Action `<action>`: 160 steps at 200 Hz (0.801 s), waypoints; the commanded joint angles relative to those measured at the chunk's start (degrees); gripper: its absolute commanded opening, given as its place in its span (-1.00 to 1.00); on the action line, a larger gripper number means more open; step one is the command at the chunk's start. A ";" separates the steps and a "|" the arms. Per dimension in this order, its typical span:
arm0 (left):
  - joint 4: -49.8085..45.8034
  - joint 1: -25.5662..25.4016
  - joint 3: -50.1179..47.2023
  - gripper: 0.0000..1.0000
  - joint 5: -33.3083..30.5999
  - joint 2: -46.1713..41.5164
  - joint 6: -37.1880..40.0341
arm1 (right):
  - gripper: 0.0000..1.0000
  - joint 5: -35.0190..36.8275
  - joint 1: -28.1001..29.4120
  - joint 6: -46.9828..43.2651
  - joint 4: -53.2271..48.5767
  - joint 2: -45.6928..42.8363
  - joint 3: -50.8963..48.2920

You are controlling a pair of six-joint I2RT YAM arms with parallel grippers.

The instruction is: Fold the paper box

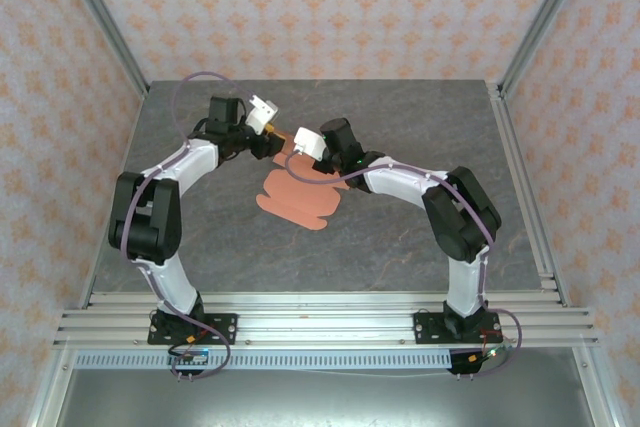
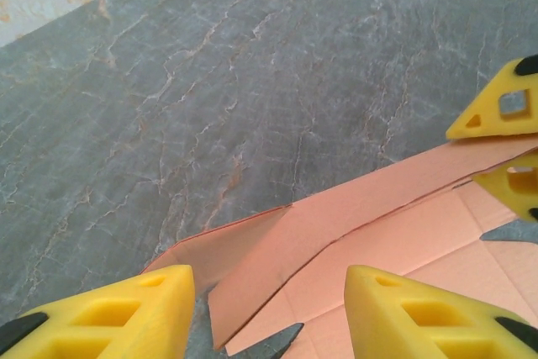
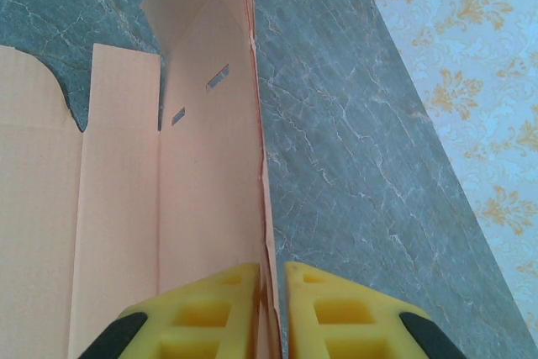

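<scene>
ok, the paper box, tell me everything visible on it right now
The salmon-orange thin card paper box is mostly a flat die-cut sheet with crease lines, rounded tabs and two small slots, lying on the grey marble-look table. One long panel stands folded upright, and the right gripper pinches its edge. An end flap bends up in front of the open left gripper, apparently untouched by it.

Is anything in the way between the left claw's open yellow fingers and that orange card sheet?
Nothing visible does. The left gripper hangs open just above a raised flap of the salmon-orange card sheet; the right gripper pinches its upright edge.
</scene>
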 commanded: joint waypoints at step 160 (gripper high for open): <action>17.02 -5.20 -8.65 -1.00 -17.41 -3.88 -9.91 | -0.45 4.29 0.26 3.63 0.87 -1.02 1.18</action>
